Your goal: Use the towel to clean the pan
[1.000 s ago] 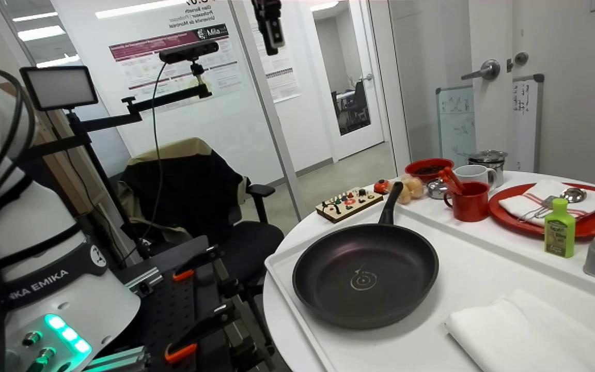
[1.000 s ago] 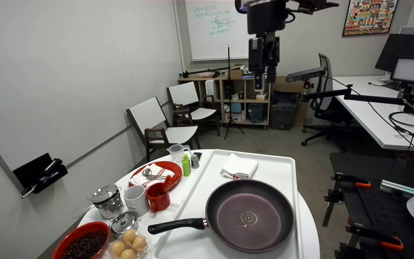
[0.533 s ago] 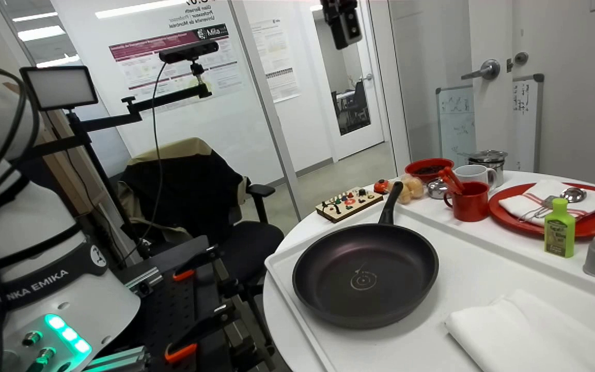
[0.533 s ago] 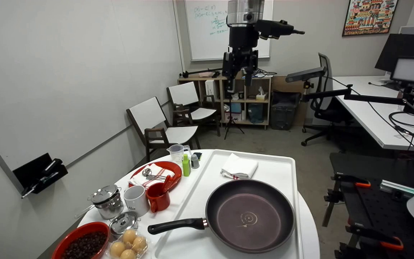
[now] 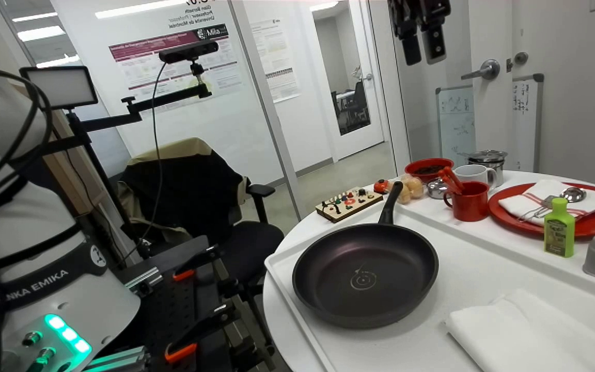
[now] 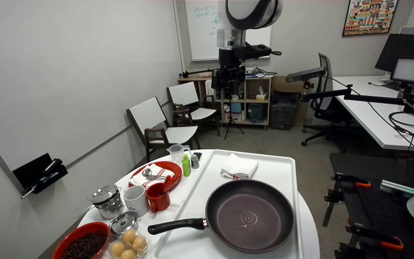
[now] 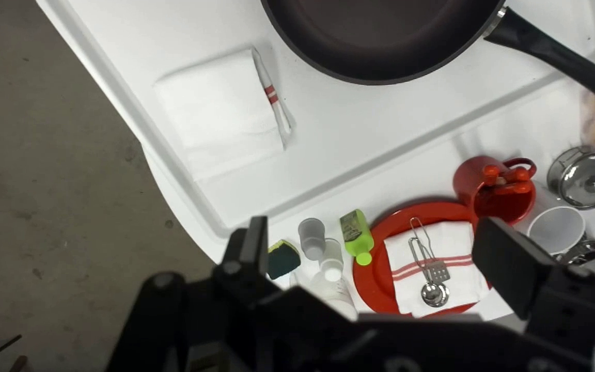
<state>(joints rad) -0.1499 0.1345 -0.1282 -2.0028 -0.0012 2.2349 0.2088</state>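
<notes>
The pan is round and black with a long black handle; it rests on a white tray in both exterior views (image 5: 364,281) (image 6: 250,219) and at the top of the wrist view (image 7: 380,62). The towel is white and folded, with red stripes at one edge. It lies flat on the tray beside the pan, in both exterior views (image 5: 530,330) (image 6: 240,166) and in the wrist view (image 7: 220,111). My gripper is high above the table in both exterior views (image 5: 423,47) (image 6: 227,90). In the wrist view the gripper (image 7: 372,240) has its fingers wide apart with nothing between them.
Beside the tray (image 6: 289,169) stand a red plate (image 7: 367,281) with a striped cloth and utensils, a green bottle (image 7: 357,235), a red mug (image 6: 158,198), a white mug (image 6: 136,199), metal pots, eggs (image 6: 128,246) and a red bowl (image 6: 99,226). A sponge (image 7: 283,258) lies near the table edge.
My gripper has moved rightward in an exterior view, and leftward and farther from the camera in an exterior view, still high up. The pan and towel have not moved.
</notes>
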